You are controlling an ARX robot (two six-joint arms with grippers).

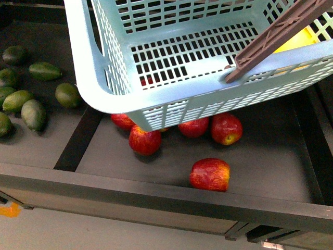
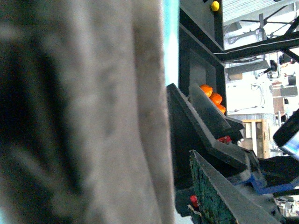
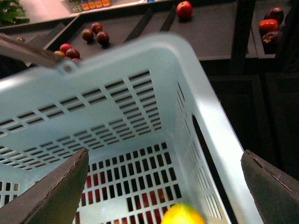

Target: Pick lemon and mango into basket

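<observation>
**Since the lemon [image 3: 182, 215] lies in the basket [image 3: 154, 70], the mango [image 3: 268, 25] is to be fetched next**

As the front view is filled by the basket, held tilted above the shelf [image 1: 156, 190], the lemon is glimpsed only at the basket's far right corner, behind the brown handle [image 1: 276, 36]. Red apples [image 1: 210, 175] are scattered on the shelf beneath, one near its front edge. Green fruits [image 1: 33, 113] lie in the left compartment. No mango is seen here.

In the left wrist view a blurred grey mass is pressed close to the lens, so it cannot be told whether the left gripper is open or closed. Only some orange, red and yellow fruits [image 2: 212, 95] are made out.

In the right wrist view the right gripper [image 3: 164, 151] is spread wide and empty above the basket, and the lemon is seen on the slotted floor beside a side wall. The mango is judged to be the red-orange fruit in a compartment beyond a divider, well apart from the basket, though it is small in the picture. The arm should be lifted clear of the rim before being swung across. The jaws should be held wide for the larger fruit, and the mango taken across its narrow width. The basket is best held level, lest the lemon be rolled about.
</observation>
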